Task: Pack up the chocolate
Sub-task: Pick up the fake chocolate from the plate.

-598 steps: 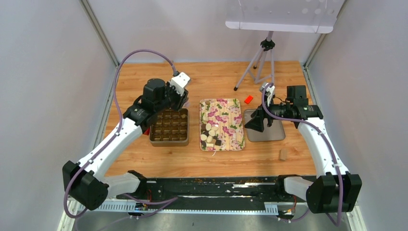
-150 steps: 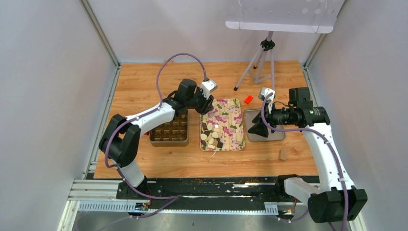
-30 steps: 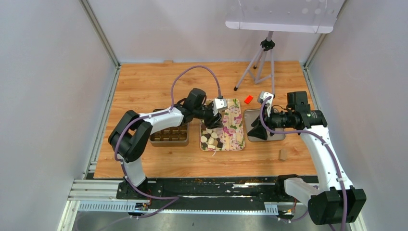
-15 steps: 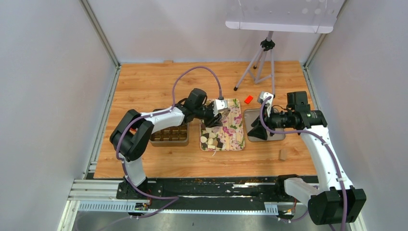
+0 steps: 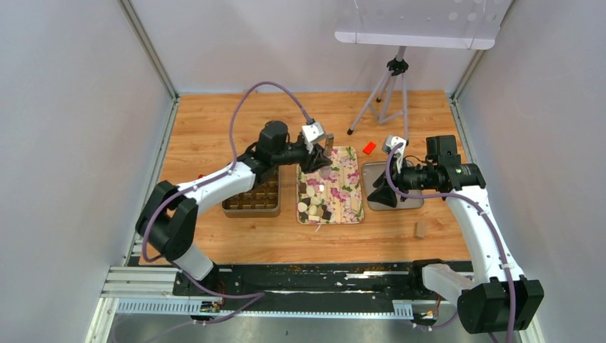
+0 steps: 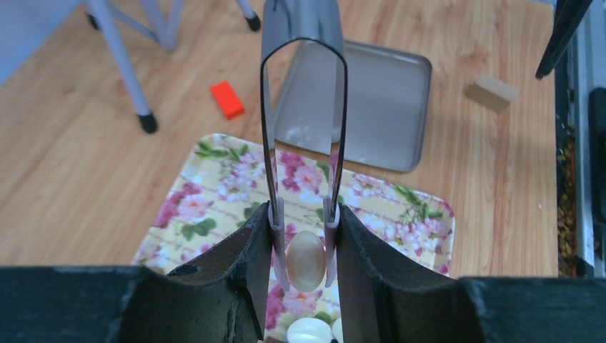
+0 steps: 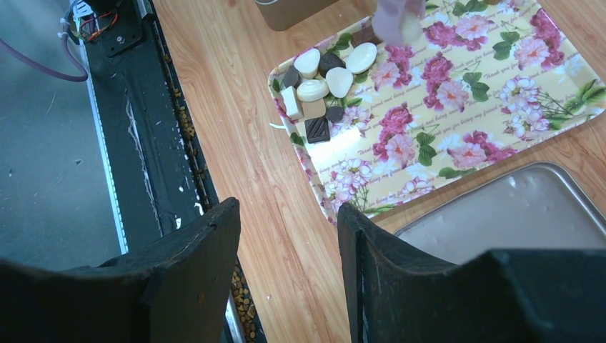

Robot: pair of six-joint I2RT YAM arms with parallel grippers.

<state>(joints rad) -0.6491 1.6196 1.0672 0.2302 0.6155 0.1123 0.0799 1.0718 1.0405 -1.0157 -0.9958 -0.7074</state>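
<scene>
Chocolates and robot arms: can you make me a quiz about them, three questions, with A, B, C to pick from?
1. Where is the red block?
A) hanging in the air
B) on the wooden table
C) hidden from view

2. What colour is the chocolate pinched in the tongs?
A) dark brown
B) red
C) cream-white

3. How is the right gripper?
A) open and empty
B) shut on a chocolate
C) shut on the tongs

Answers:
1 B, it lies on bare wood near the tripod.
2 C, the left wrist view shows a pale oval piece between the tongs' tips.
3 A, its fingers stand apart with nothing between them.
</scene>
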